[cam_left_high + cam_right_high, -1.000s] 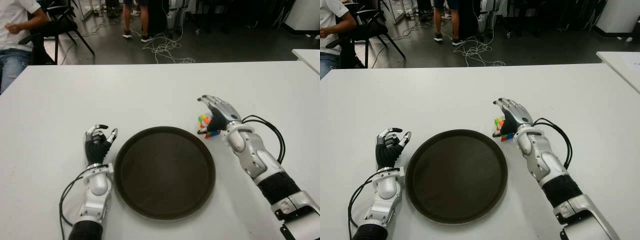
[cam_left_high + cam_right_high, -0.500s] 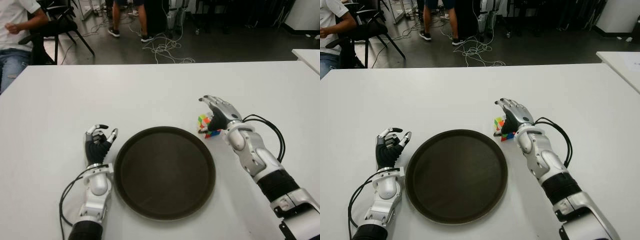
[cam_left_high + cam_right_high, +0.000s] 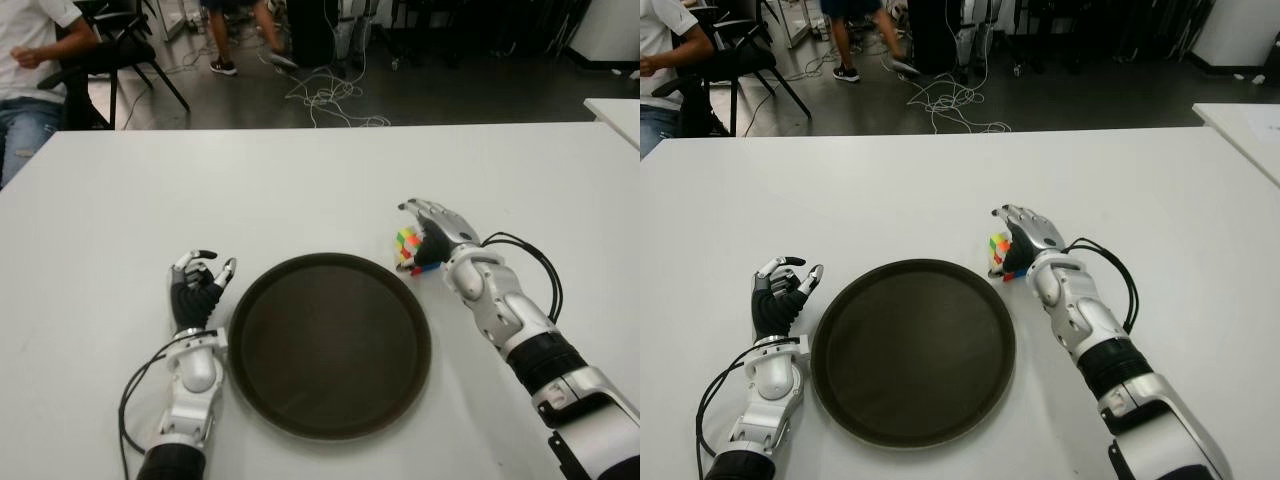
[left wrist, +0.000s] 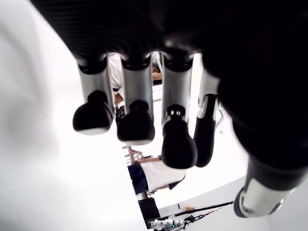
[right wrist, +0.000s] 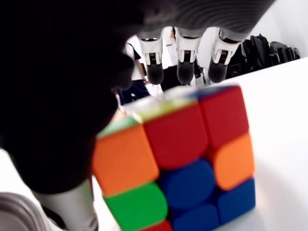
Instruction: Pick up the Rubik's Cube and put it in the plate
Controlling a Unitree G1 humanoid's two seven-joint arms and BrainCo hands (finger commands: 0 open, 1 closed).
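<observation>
The Rubik's Cube [image 3: 406, 243] stands on the white table [image 3: 300, 190] just off the far right rim of the round dark plate [image 3: 330, 345]. My right hand [image 3: 428, 226] is cupped over the cube from the right, fingers spread past its top and not closed on it. In the right wrist view the cube [image 5: 183, 163] fills the space under the palm, and the fingertips [image 5: 186, 72] reach beyond it. My left hand [image 3: 198, 281] shows beside the plate's left rim, its fingers [image 4: 137, 125] loosely bent and holding nothing.
A seated person [image 3: 30, 60] and a chair [image 3: 120, 50] are beyond the table's far left corner. Someone's legs [image 3: 240, 40] and loose cables [image 3: 330, 95] are on the floor behind. Another white table's corner [image 3: 615, 110] shows at the far right.
My right hand has sunk a little and drawn closer around the cube, which has stayed in place. The legs in the background have walked leftward. The left hand has not moved.
</observation>
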